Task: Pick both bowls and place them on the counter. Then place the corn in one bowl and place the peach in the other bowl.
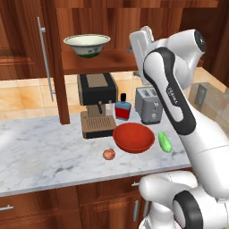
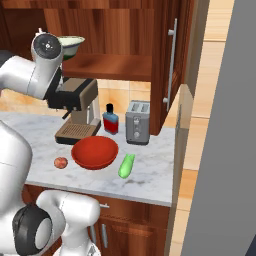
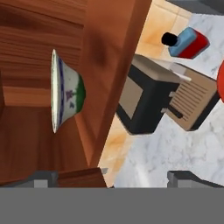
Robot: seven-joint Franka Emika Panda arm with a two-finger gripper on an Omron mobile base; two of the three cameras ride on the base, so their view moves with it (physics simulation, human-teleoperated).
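The cream-white bowl (image 1: 87, 44) (image 2: 70, 45) with green marks stands on the shelf of the open cabinet, above the coffee machine. In the hand view, this bowl (image 3: 65, 96) appears rolled on its side, ahead and left of my open gripper (image 3: 114, 179), which holds nothing. My white hand (image 1: 142, 42) hovers at shelf height, right of that bowl and apart from it. On the marble counter (image 1: 40, 152) (image 2: 150, 177) sits the red bowl (image 1: 133, 137) (image 2: 95, 152). The green corn (image 1: 165, 142) (image 2: 126, 165) lies to its right and the peach (image 1: 108, 154) (image 2: 61, 162) to its front left.
A coffee machine (image 1: 96, 105) (image 2: 77, 112) (image 3: 153, 105), a blue-and-red bottle (image 1: 122, 108) (image 2: 110, 121) (image 3: 186, 43) and a toaster (image 1: 149, 105) (image 2: 137, 121) stand behind the red bowl. An open cabinet door (image 1: 49, 58) juts out left of the shelf (image 1: 107, 60).
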